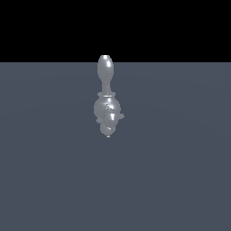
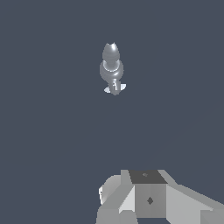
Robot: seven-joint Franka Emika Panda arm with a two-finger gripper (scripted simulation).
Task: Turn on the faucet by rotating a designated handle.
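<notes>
The faucet (image 1: pixel 107 108) is a small glossy silver-grey fixture standing on the flat grey floor (image 1: pixel 180 171) in the middle of the exterior view. It has a bulbous round body, little side knobs (image 1: pixel 121 116) and a long rounded-tip neck (image 1: pixel 105 70). It also shows in the wrist view (image 2: pixel 111 70), small and far from the camera. Grey-white blocky parts of my gripper (image 2: pixel 148 197) show at the edge of the wrist view, well apart from the faucet. Its fingertips are visible. The gripper does not appear in the exterior view.
A plain dark grey floor (image 2: pixel 52 144) surrounds the faucet on all sides. A black background lies above the floor's far edge in the exterior view.
</notes>
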